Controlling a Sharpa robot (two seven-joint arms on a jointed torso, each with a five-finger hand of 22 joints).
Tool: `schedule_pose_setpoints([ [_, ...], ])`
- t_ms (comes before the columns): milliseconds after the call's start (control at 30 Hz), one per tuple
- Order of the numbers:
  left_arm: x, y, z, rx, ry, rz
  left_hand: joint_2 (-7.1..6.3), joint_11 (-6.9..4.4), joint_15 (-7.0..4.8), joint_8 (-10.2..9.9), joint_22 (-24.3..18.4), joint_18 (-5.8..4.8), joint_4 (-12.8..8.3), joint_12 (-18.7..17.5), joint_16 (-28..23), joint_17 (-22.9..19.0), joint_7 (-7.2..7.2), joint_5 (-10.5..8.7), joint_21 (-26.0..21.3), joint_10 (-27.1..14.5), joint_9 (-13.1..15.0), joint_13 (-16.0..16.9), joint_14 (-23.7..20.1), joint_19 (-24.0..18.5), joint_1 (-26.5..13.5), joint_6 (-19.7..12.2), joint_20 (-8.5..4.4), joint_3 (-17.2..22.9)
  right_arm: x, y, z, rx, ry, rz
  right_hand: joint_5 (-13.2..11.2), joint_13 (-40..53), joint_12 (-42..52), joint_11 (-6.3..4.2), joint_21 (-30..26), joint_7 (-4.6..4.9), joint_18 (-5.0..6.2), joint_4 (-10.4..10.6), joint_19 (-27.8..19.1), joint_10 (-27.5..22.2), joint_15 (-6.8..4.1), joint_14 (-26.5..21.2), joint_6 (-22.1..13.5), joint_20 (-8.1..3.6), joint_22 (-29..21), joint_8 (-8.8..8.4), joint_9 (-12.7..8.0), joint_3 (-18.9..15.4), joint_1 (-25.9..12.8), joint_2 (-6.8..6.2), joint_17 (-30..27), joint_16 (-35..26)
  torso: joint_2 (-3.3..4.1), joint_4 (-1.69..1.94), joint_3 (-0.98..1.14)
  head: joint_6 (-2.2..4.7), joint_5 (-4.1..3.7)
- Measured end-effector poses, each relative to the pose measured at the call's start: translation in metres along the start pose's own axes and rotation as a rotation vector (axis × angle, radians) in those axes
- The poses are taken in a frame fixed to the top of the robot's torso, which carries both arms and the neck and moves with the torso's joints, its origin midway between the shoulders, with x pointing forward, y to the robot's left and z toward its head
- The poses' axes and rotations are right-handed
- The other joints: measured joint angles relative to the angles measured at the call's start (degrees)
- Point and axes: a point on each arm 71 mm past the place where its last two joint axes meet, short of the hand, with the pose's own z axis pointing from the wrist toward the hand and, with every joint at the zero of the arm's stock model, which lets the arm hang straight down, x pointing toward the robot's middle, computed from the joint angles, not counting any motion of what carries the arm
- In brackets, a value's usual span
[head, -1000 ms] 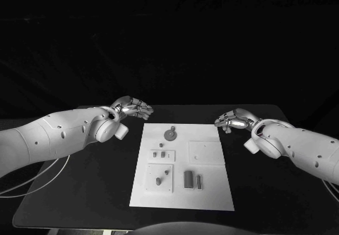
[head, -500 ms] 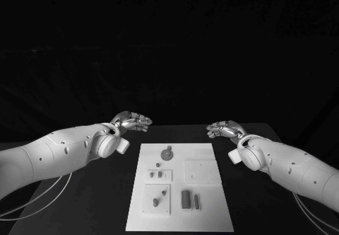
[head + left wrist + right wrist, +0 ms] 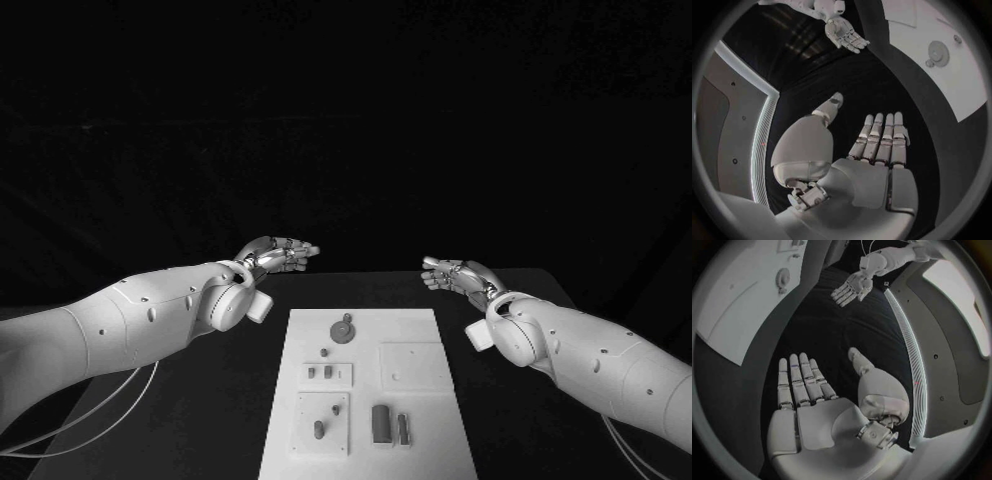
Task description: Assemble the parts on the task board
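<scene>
The white task board [image 3: 418, 455] lies in the middle of the black table. On it are a round disc part [image 3: 343, 324], two small pegs [image 3: 326, 372] in a raised square, another peg [image 3: 319, 430] nearer me, and a dark bar [image 3: 381, 422]. My left hand [image 3: 278, 252] hovers beyond the board's far left corner with its fingers stretched out and nothing in it. My right hand [image 3: 451, 273] hovers beyond the far right corner, likewise open-palmed. In the left wrist view my left hand [image 3: 879, 145] lies flat above dark table, with the board [image 3: 961, 85] and the disc [image 3: 937, 50] off to one side.
A blank raised square plate [image 3: 415, 366] sits on the board's right half. Cables [image 3: 87, 420] trail over the table's left side. The right wrist view has my right hand [image 3: 801, 385] flat above the table, my left hand [image 3: 853, 287] opposite, and the board [image 3: 736, 315].
The whole picture has shifted, so the camera has moved. Both hands now stand farther beyond the board's far edge, and their fingers have straightened out.
</scene>
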Motion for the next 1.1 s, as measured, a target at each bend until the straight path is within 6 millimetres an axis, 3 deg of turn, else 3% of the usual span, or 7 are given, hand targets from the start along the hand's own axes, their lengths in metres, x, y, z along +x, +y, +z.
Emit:
schedule_pose_setpoints([
  [133,0.007,-0.001,-0.003,0.006,0.007,-0.018,2.54,-2.69,-2.94,-3.87,-15.04,-0.51,2.78,-1.26,-3.89,-10.34,-2.86,-0.67,-1.2,-16.3,-9.11,-2.12,-12.47,-12.97,-23.24,-13.13,-1.21,-8.68,0.002,0.004,-0.002,-0.009,0.002,0.008,-2.17,-3.67,-5.0,-3.05,-7.33,-3.74,-3.13,4.27,-8.24,-15.94,-2.86,-13.26,-13.0,-4.01,-16.88,-3.27,-9.57,-9.34,-14.85,0.33,-8.02,-7.82,-0.1,0.27,-0.19,0.45,-0.79],
  [233,0.02,0.0,-0.007,0.015,0.017,-0.047,3.6,-3.82,-4.24,-5.53,-21.61,-0.89,3.99,-1.65,-5.61,-14.85,-4.12,-0.98,-1.53,-23.38,-13.07,-3.04,-17.91,-18.61,-34.35,-18.85,-1.72,-12.47,0.008,0.009,-0.006,-0.022,0.005,0.024,-3.06,-5.21,-7.08,-4.34,-10.39,-5.26,-3.88,6.06,-11.74,-22.62,-4.0,-18.81,-18.44,-5.7,-23.98,-4.65,-13.61,-13.27,-20.99,0.4,-11.39,-11.1,-0.31,0.74,-0.52,1.14,-1.86],
  [333,0.034,-0.001,-0.014,0.032,0.015,-0.087,4.23,-4.54,-5.0,-6.56,-25.56,-0.88,4.74,-1.97,-6.64,-17.57,-4.85,-1.33,-1.83,-27.62,-15.46,-3.59,-21.13,-21.98,-41.09,-22.28,-2.06,-14.73,0.016,0.018,-0.01,-0.046,0.003,0.05,-3.42,-6.18,-8.38,-5.17,-12.29,-6.17,-4.87,7.17,-13.77,-26.7,-4.69,-22.22,-21.78,-6.76,-28.36,-5.48,-16.08,-15.68,-24.75,0.43,-13.49,-13.11,-0.54,1.29,-0.87,1.77,-2.88],
  [500,0.063,-0.007,-0.03,0.073,-0.009,-0.169,4.76,-5.09,-5.61,-7.27,-28.8,-0.88,5.39,-2.24,-7.34,-19.8,-5.56,-1.33,-2.06,-31.17,-17.41,-4.02,-23.87,-24.81,-46.7,-25.03,-2.28,-16.51,0.028,0.035,-0.024,-0.088,-0.026,0.11,-3.82,-6.94,-9.2,-5.8,-13.84,-7.07,-4.92,8.15,-15.41,-30.15,-5.34,-25.03,-24.42,-7.76,-31.99,-5.97,-18.14,-17.58,-27.85,0.42,-15.21,-14.81,-0.81,1.9,-1.27,2.42,-3.92],
  [567,0.074,-0.011,-0.038,0.093,-0.03,-0.205,4.9,-5.27,-5.92,-7.43,-29.61,-0.88,5.55,-2.24,-7.49,-20.35,-5.68,-1.34,-2.06,-31.96,-17.91,-4.15,-24.41,-25.3,-48.05,-25.77,-2.45,-16.88,0.034,0.042,-0.032,-0.104,-0.049,0.141,-4.22,-7.38,-9.96,-6.13,-14.71,-7.47,-5.71,8.68,-16.47,-32.12,-5.66,-26.6,-26.09,-8.15,-34.02,-6.43,-19.28,-18.76,-29.64,0.37,-16.13,-15.66,-0.85,2.02,-1.35,2.5,-4.03],
  [667,0.084,-0.016,-0.048,0.114,-0.067,-0.239,5.13,-5.49,-6.03,-7.84,-31.08,-0.87,5.74,-2.24,-7.94,-21.35,-5.92,-1.55,-2.26,-33.59,-18.74,-4.25,-25.6,-26.68,-50.69,-27.01,-2.5,-17.85,0.041,0.052,-0.042,-0.119,-0.082,0.182,-4.28,-7.48,-10.1,-6.31,-14.91,-7.6,-5.71,8.81,-16.73,-32.67,-5.77,-27.04,-26.54,-8.27,-34.7,-6.54,-19.66,-19.03,-30.09,0.43,-16.42,-15.93,-0.88,2.11,-1.4,2.52,-4.11],
  [1100,0.092,-0.024,-0.067,0.146,-0.228,-0.282,5.19,-5.56,-6.13,-7.87,-31.39,-0.87,5.79,-2.24,-7.96,-21.56,-5.99,-1.55,-2.26,-33.69,-18.96,-4.36,-25.83,-26.86,-50.85,-27.1,-2.52,-17.9,0.054,0.076,-0.078,-0.114,-0.26,0.292,-4.28,-7.54,-10.1,-6.31,-14.91,-7.59,-5.71,8.81,-16.72,-32.67,-5.74,-27.07,-26.54,-8.26,-34.83,-6.54,-19.73,-19.03,-30.09,0.43,-16.53,-15.93,-0.92,2.18,-1.47,2.55,-4.14],
])
